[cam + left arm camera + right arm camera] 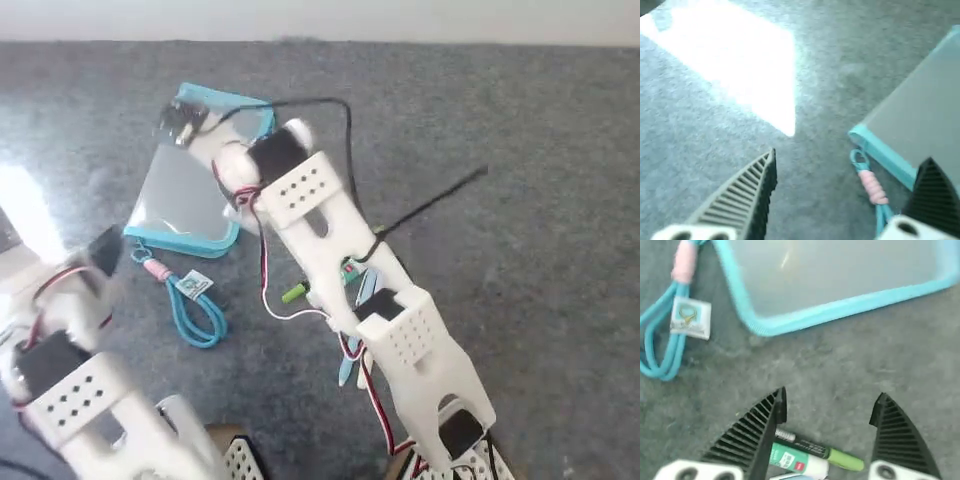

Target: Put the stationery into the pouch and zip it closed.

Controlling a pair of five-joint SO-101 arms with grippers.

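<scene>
A clear pouch with a turquoise rim [185,195] lies flat on the grey carpet, and a turquoise strap [197,308] with a pink bead trails from its near corner. My right gripper [832,400] is open just off the pouch's [840,270] long edge. A green marker [815,452] lies on the carpet under its fingers. In the high view the green marker [295,292] and some blue pens [350,360] lie partly hidden beneath the right arm. My left gripper [851,157] is open and empty beside the pouch corner [860,134] and the pink bead [872,185].
A white tag [690,317] hangs on the strap loop [660,340]. A thin black cable [430,205] crosses the carpet right of the arm. A bright patch of sunlight [740,65] falls on the carpet at the left.
</scene>
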